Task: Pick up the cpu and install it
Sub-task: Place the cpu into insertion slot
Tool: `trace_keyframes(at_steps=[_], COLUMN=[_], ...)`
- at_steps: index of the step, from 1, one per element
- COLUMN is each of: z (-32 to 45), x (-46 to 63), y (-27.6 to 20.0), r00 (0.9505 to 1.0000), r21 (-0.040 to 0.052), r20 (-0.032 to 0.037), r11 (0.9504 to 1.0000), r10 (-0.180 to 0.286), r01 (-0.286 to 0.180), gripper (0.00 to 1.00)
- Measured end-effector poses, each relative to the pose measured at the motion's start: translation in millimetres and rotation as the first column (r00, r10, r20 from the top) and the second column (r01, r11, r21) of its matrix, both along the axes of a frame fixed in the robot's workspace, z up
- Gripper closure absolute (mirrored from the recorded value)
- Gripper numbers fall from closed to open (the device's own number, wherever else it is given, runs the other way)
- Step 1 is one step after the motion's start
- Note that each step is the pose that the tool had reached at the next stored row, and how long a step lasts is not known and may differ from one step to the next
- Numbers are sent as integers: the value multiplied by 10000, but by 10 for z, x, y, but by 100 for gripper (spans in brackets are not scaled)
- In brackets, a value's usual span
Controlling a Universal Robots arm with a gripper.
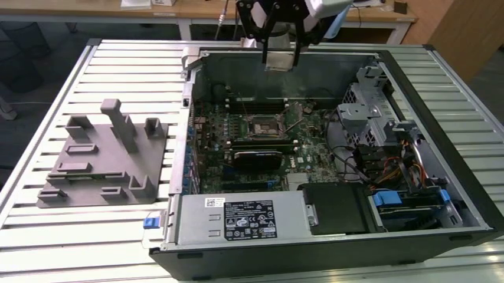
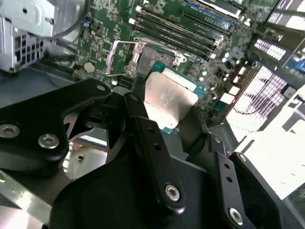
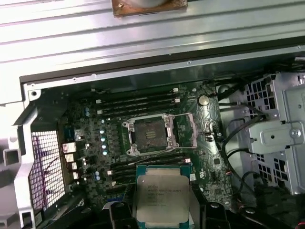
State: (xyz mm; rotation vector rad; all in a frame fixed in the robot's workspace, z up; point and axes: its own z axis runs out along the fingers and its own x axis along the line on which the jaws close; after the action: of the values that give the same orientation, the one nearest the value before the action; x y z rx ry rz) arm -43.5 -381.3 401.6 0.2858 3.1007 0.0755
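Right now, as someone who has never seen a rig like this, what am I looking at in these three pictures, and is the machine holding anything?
This is one robot arm ending in a gripper, a clamp with fingers. The exterior view comes from a camera off the arm, looking down on a slatted metal table. On it lie an open computer case and, at the exterior view's left, a grey plastic fixture. The two wrist views come from cameras riding on the arm, looking into the case. The gripper is shut on the cpu, a small flat chip with a silvery top, held in the air above the case. The socket on the motherboard stands open and empty, so the chip is not yet installed.
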Motion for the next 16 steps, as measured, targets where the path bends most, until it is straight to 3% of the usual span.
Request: trace_keyframes(at_steps=[4, 8, 16], z=[-11, -22, -44], x=[0, 0, 0], y=[1, 2, 7], r00=[9977, 9910, 9679], r21=[0, 0, 0], r20=[0, 0, 0], r11=[9977, 9910, 9679], r10=[-685, -1335, -2513], r01=[685, 1335, 2513], gripper=[47, 47, 47])
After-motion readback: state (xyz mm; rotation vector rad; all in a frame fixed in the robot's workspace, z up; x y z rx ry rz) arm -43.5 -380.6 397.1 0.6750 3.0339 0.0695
